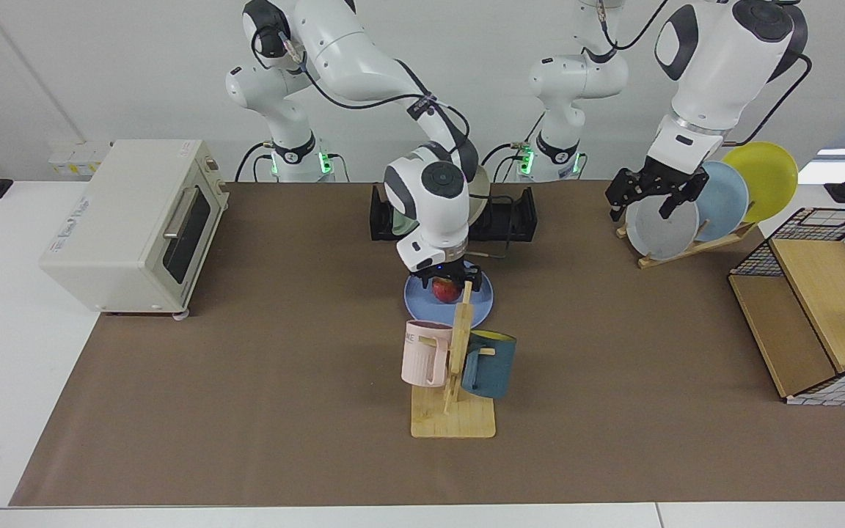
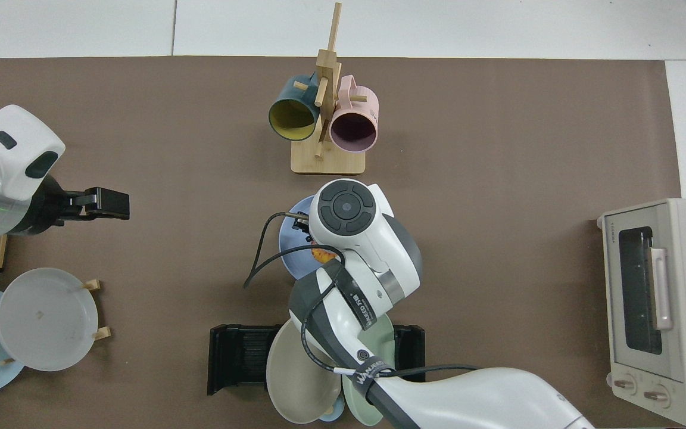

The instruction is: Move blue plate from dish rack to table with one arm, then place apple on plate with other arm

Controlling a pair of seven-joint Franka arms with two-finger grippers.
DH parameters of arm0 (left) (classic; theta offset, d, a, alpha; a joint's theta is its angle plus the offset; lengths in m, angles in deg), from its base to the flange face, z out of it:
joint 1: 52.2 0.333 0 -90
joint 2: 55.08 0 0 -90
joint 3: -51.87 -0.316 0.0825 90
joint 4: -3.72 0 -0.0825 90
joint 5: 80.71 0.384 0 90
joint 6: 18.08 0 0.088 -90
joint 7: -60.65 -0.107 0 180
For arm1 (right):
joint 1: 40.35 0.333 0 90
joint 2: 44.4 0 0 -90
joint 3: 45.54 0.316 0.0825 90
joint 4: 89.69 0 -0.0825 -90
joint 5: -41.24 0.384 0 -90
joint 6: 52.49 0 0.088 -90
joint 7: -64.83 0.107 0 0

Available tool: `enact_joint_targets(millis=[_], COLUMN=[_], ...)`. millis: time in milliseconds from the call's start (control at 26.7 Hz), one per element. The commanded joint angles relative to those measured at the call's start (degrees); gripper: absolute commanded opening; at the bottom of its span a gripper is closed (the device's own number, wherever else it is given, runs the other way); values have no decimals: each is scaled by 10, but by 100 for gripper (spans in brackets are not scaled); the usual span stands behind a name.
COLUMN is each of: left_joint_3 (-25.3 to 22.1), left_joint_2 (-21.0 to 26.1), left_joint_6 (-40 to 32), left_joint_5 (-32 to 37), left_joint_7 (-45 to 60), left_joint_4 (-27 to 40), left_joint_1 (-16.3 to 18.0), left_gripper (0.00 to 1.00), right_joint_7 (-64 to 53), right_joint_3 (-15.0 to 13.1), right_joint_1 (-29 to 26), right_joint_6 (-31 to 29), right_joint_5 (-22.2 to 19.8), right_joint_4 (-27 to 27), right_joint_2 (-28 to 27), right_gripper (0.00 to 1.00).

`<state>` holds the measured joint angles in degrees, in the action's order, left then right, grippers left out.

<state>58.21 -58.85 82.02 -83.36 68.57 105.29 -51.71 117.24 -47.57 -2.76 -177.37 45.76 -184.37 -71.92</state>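
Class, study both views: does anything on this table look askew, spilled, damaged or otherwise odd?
Nothing stands out. The blue plate lies flat on the table, the apple sits on it beneath the right tool, and no plate or mug looks tipped or broken. The left tool waits by the wooden rack.

The blue plate, round, shallow and matte periwinkle, lies flat on the brown-covered desk, just in front of the dish rack. The apple, small and red with yellow patches, rests on the plate near its centre; in the top view only a sliver of it shows. The dish rack, low, black and slotted, stands at the desk's far edge in the facing view and holds a beige and a pale green plate upright between its dividers.
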Motion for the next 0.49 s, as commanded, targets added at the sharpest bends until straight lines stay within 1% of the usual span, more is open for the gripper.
enact_joint_targets(millis=[0,150,300,450], left_joint_3=[-4,-4,-4,-4], left_joint_2=[1,1,1,1], left_joint_6=[8,8,8,8], left_joint_5=[-6,-6,-6,-7], left_joint_7=[-5,-5,-5,-5], left_joint_4=[1,1,1,2], left_joint_1=[-3,-3,-3,-3], left_gripper=[100,100,100,100], right_joint_7=[-35,-76,-162,-248], right_joint_3=[4,2,4,3], right_joint_1=[-13,-28,-76,-117], right_joint_6=[75,92,96,116], right_joint_5=[8,6,7,8], right_joint_4=[34,42,39,35], right_joint_2=[36,52,81,102], right_gripper=[100,100,100,100])
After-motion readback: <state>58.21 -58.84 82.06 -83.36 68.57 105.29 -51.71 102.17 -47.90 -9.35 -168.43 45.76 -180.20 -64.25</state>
